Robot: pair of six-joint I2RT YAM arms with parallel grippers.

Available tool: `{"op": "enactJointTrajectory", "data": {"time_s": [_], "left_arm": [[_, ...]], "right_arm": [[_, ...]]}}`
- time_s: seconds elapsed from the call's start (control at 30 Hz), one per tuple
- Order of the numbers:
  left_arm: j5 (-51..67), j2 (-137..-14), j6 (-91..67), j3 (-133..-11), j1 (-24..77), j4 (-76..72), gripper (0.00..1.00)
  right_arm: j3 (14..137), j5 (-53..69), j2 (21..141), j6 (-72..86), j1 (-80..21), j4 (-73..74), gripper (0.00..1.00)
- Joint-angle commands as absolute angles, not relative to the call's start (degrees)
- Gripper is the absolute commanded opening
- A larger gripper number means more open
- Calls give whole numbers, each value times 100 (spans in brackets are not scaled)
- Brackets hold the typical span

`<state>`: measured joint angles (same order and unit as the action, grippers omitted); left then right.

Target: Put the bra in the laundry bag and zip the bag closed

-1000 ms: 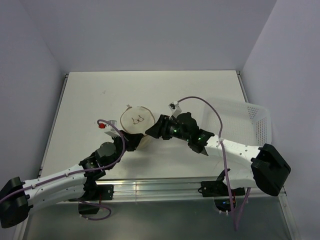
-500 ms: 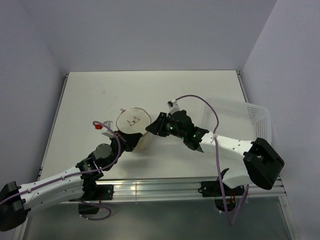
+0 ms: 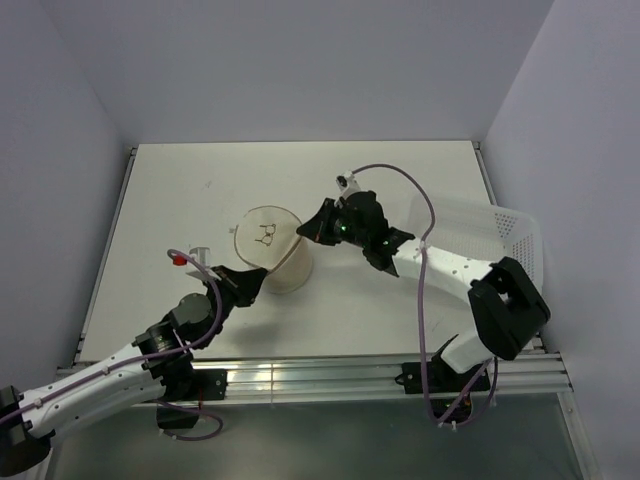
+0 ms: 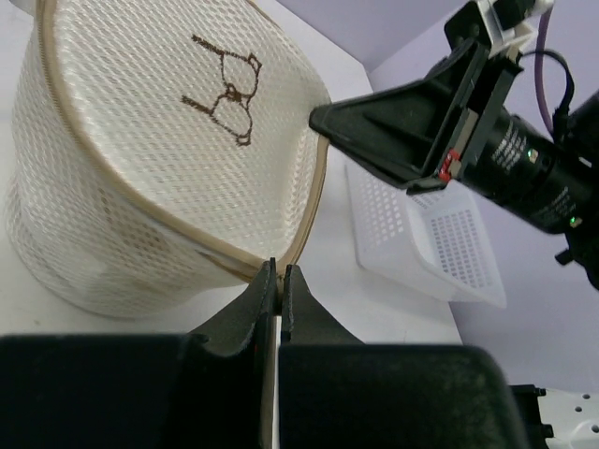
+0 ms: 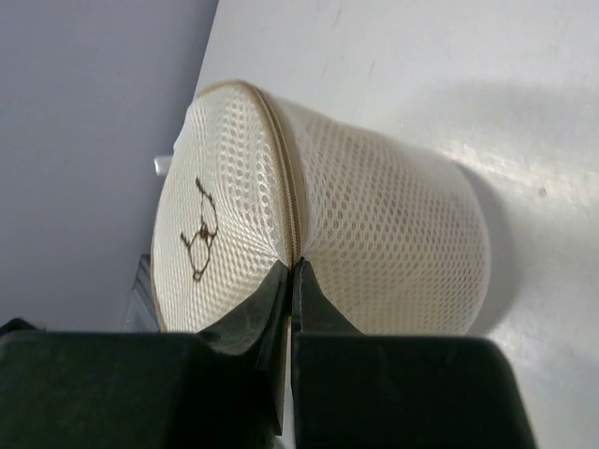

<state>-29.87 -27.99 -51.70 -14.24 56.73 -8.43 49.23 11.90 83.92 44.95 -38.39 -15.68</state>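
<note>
The laundry bag (image 3: 272, 256) is a round cream mesh pouch with a brown bra outline stitched on its lid. It rests on the white table, lid tilted up. At its near left edge my left gripper (image 3: 250, 283) is shut on the tan zip band (image 4: 301, 224), as the left wrist view (image 4: 278, 273) shows. From the right, my right gripper (image 3: 306, 232) is shut on the bag's zip seam (image 5: 292, 210), its fingertips (image 5: 305, 278) pinching the mesh there. The bra is hidden; no yellow fabric shows through the mesh.
A white perforated basket (image 3: 485, 245) lies at the table's right edge, behind the right arm; it also shows in the left wrist view (image 4: 426, 238). The table's raised rim (image 3: 110, 230) runs along the left, with walls close on three sides.
The right gripper has gone from open to shut on the zip seam. The left arm has drawn back toward the near left and the right gripper has moved farther away; the bag is still tilted, with more of its side showing.
</note>
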Motion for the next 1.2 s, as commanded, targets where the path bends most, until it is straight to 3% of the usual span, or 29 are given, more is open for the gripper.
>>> {"op": "enactJointTrajectory", "data": {"time_s": [0.0, 0.27, 0.37, 0.4, 0.47, 0.53, 0.67, 0.93, 1.03, 1.07, 1.13, 1.17], "left_arm": [[-3278, -2462, -5062, -1529, 5704, -229, 0], [-3077, -2592, -5044, -1634, 5704, -623, 0], [-2683, -3040, -5115, -1749, 5704, -1448, 0], [-2637, -3285, -5133, -1784, 5704, -1642, 0], [-2619, -3549, -5115, -1933, 5704, -2019, 0], [-2645, -3893, -5019, -2038, 5713, -2188, 0], [-2742, -4245, -5124, -1995, 5713, -2513, 0], [-2654, -4412, -5291, -1960, 5713, -2645, 0], [-2602, -4474, -5300, -1969, 5713, -2654, 0], [-2593, -4482, -5300, -1960, 5704, -2663, 0], [-2584, -4465, -5282, -1942, 5713, -2628, 0], [-2601, -4421, -5291, -1934, 5713, -2611, 0]], "right_arm": [[5842, 1326, 8876, 3683, -3542, -1512, 0], [7030, 1582, 9711, 3243, -3472, -722, 1], [7049, 1442, 9503, 3296, -3559, -370, 26], [6805, 1415, 9370, 3348, -3577, -378, 44], [6253, 1389, 8872, 3558, -3621, -571, 63], [5890, 1284, 8510, 3769, -3674, -781, 67], [4976, 1108, 7657, 4157, -3823, -1239, 67], [4201, 1327, 7505, 4746, -4297, -2030, 60], [4298, 1371, 7655, 4825, -4438, -2161, 51], [4324, 1354, 7690, 4825, -4456, -2180, 42], [4324, 1240, 7717, 4834, -4465, -2206, 35], [4298, 1196, 7717, 4834, -4465, -2232, 24]]}}
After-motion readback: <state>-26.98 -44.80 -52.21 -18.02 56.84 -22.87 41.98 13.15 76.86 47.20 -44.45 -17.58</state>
